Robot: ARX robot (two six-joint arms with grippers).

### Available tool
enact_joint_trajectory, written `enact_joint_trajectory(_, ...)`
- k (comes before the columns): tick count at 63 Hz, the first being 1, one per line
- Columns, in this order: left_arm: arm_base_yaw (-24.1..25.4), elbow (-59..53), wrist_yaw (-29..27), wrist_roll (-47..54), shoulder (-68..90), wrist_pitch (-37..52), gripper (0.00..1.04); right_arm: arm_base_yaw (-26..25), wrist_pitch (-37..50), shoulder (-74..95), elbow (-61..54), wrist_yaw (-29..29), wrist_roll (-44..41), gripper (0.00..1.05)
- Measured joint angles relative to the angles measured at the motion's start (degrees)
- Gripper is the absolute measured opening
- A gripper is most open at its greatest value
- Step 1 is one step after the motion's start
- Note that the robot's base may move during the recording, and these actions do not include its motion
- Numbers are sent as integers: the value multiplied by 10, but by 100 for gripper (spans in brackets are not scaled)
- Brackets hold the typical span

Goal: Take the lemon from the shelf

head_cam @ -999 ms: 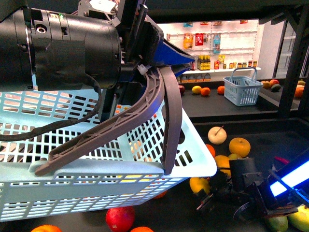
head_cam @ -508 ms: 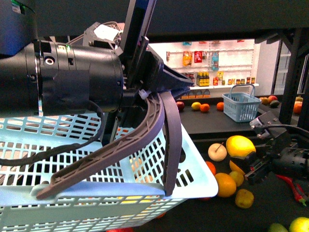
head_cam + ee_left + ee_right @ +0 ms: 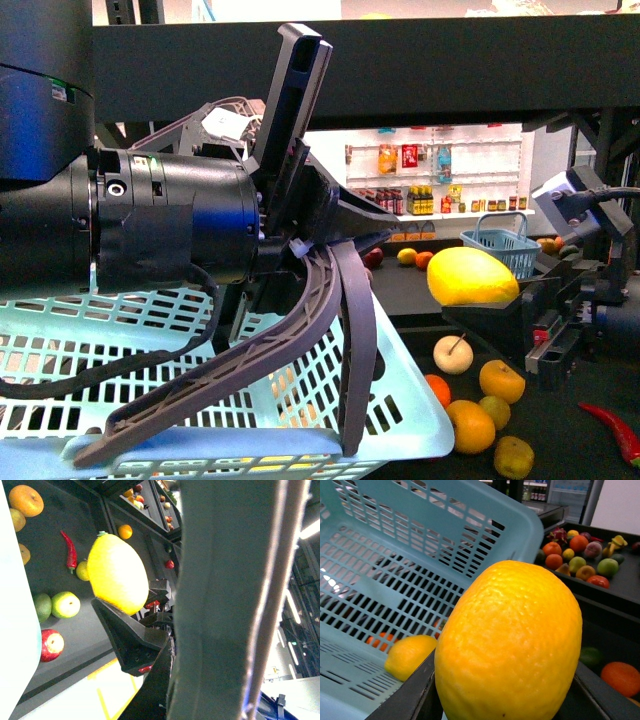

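The lemon point(image 3: 472, 277), a bright yellow oval, hangs in the air above the shelf's lower deck point(image 3: 590, 455), just right of the pale blue basket point(image 3: 200, 390). My right gripper point(image 3: 480, 298) is shut on it, and one dark finger point(image 3: 485, 320) shows beneath the fruit. In the right wrist view the lemon point(image 3: 510, 645) fills the space between the dark fingers point(image 3: 405, 700), with the basket wall point(image 3: 420, 555) close behind. My left gripper point(image 3: 300, 245) is shut on the grey basket handle point(image 3: 345, 340). From the left wrist, the lemon point(image 3: 117, 575) appears beside the handle point(image 3: 225, 600).
A cream apple point(image 3: 452, 353), orange-yellow fruits point(image 3: 470, 425) and a red chili point(image 3: 612, 430) lie on the lower deck. The thick upper deck point(image 3: 450, 70) runs overhead. A small blue basket point(image 3: 500, 245) stands further back. Another yellow fruit point(image 3: 410, 655) shows behind the basket's mesh.
My right gripper has taken the lemon from among the fruit on the lower deck and lifted it up and left toward the basket. The basket sits lower in view.
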Motion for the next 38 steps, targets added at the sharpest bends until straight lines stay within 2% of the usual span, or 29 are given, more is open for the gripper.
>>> enact_joint_trajectory(27, 0, 0, 0, 0, 0, 0, 7, 90, 5, 83, 51, 44, 43, 51)
enact_joint_trajectory(38, 0, 0, 0, 0, 0, 0, 7, 111, 3, 106, 78, 63, 56, 51)
